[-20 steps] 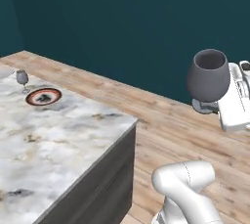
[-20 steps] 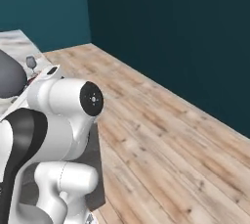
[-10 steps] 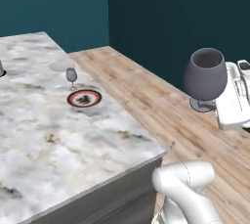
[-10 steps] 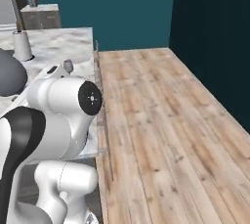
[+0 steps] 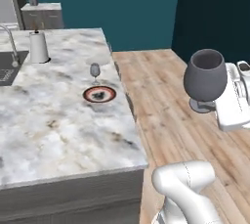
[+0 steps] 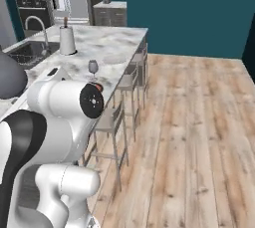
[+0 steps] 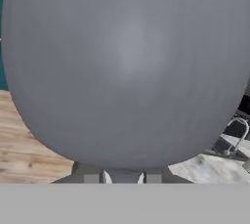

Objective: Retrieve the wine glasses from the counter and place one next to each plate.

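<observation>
Marble island (image 5: 58,120) ahead, red-rimmed plate (image 5: 99,94) with a small wine glass (image 5: 94,70) just beside it; gripper (image 7: 122,178) clamps the wider wine glass (image 5: 205,77) by its stem; I'd carry it upright, unhurried.

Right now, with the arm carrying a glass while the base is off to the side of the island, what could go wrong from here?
1. The held wine glass is gripped low at its stem; the heavy bowl could tip or slip during travel.
2. The red-rimmed plate already has a small glass beside it; setting the carried one there could knock it over, or double up.
3. The plate sits near the island edge, and stools line that side; the swinging glass could clip them.
</observation>
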